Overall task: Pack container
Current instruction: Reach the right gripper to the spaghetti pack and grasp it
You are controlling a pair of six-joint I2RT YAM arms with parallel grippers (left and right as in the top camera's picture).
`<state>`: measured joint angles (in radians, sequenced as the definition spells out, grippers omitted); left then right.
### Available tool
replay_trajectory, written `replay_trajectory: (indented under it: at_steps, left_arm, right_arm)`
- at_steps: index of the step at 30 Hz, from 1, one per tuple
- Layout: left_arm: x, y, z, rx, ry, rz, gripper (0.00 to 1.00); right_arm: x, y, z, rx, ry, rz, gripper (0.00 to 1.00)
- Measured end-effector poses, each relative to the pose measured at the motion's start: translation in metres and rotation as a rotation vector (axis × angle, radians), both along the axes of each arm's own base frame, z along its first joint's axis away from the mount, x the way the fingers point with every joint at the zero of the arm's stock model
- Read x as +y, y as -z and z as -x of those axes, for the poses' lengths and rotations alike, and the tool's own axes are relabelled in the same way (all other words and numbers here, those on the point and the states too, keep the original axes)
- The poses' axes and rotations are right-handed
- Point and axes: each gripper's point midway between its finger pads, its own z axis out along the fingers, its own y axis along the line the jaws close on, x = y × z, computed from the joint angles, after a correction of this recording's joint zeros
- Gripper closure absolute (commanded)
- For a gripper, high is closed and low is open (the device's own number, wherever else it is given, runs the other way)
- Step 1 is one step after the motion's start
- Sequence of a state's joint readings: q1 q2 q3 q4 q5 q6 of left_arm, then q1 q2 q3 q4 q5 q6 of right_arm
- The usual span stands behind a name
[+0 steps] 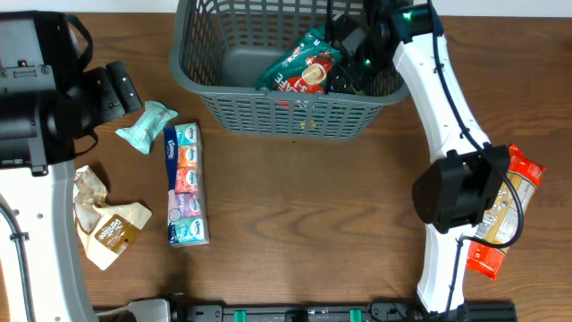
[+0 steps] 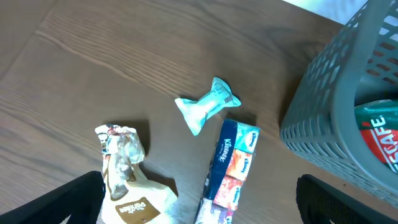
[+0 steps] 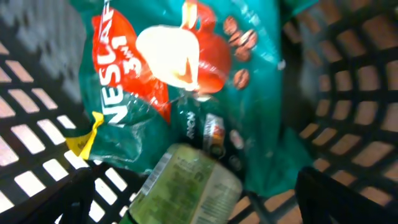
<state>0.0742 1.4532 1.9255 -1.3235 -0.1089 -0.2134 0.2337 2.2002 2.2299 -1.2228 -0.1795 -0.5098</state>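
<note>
Looking past my right jaws, spread wide inside the container (image 1: pixel 268 114), I see a green Nescafé packet (image 3: pixel 124 93) directly beneath them, with lattice wall close on both sides. My left jaws, also spread, hang over packets on the table; the container's corner stands ahead to their right.

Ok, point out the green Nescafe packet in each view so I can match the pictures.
Overhead: the green Nescafe packet lies inside the basket, top centre.
Left wrist: one corner of it shows at the right edge, past the basket rim.
Right wrist: it fills the upper middle.
Shared landmark: the basket's slotted wall.
</note>
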Motion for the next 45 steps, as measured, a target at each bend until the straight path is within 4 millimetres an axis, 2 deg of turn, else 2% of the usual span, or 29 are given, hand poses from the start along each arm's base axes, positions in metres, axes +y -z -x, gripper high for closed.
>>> replay_trajectory:
  at_steps: [2,4,6,8,10,12,16,18,20,23,26,28,31,33,41,45]
  left_arm:
    - [0.000,0.000,0.000,0.000,0.000,0.000,0.01]
    - [0.000,0.000,0.000,0.000,0.000,0.000,0.01]
    - [0.000,0.000,0.000,-0.001,0.000,0.000,0.01]
    - [0.000,0.000,0.000,-0.001,0.000,0.000,0.01]
    - [0.000,0.000,0.000,-0.001,0.000,0.000,0.01]
    - [0.000,0.000,0.000,0.000,0.000,0.000,0.01]
    - [0.000,0.000,0.000,-0.001,0.000,0.000,0.01]
    - [0.000,0.000,0.000,-0.001,0.000,0.000,0.01]
    - [0.000,0.000,0.000,-0.001,0.000,0.000,0.01]
    - [0.000,0.000,0.000,-0.002,0.000,0.000,0.01]
    - [0.000,0.000,0.000,-0.002,0.000,0.000,0.01]
    - [0.000,-0.001,-0.001,-0.004,0.000,0.000,0.01]
    - [0.000,-0.001,-0.001,-0.007,0.000,-0.001,0.01]
    - [0.000,-0.002,-0.002,-0.011,0.000,-0.001,0.01]
    - [0.000,-0.002,-0.004,-0.018,0.000,-0.001,0.01]
    - [0.000,-0.002,-0.004,-0.019,0.000,-0.002,0.01]
  right_arm:
    - [0.000,-0.018,-0.007,-0.048,0.016,-0.010,0.07]
    - [-0.002,-0.045,-0.014,-0.111,0.062,-0.024,0.01]
    - [-0.008,-0.077,-0.018,-0.184,0.130,-0.037,0.01]
    - [-0.024,-0.113,-0.016,-0.253,0.238,-0.048,0.01]
    - [-0.056,-0.145,-0.002,-0.290,0.421,-0.042,0.01]
    - [-0.099,-0.164,0.023,-0.282,0.632,-0.021,0.01]
    - [-0.203,-0.184,0.091,-0.220,1.116,0.003,0.01]
    - [-0.240,-0.186,0.121,-0.183,1.303,-0.004,0.01]
    - [-0.271,-0.190,0.143,-0.174,1.448,-0.052,0.01]
    - [-0.300,-0.194,0.171,-0.169,1.588,-0.113,0.01]
    - [-0.317,-0.188,0.204,-0.136,1.687,-0.128,0.01]
    - [-0.322,-0.176,0.229,-0.085,1.741,-0.113,0.01]
    - [-0.325,-0.146,0.261,0.020,1.809,-0.078,0.01]
    - [-0.327,-0.118,0.273,0.085,1.837,-0.058,0.01]
    - [-0.335,-0.004,0.276,0.230,1.785,-0.005,0.01]
    - [-0.337,0.038,0.275,0.240,1.746,0.011,0.01]
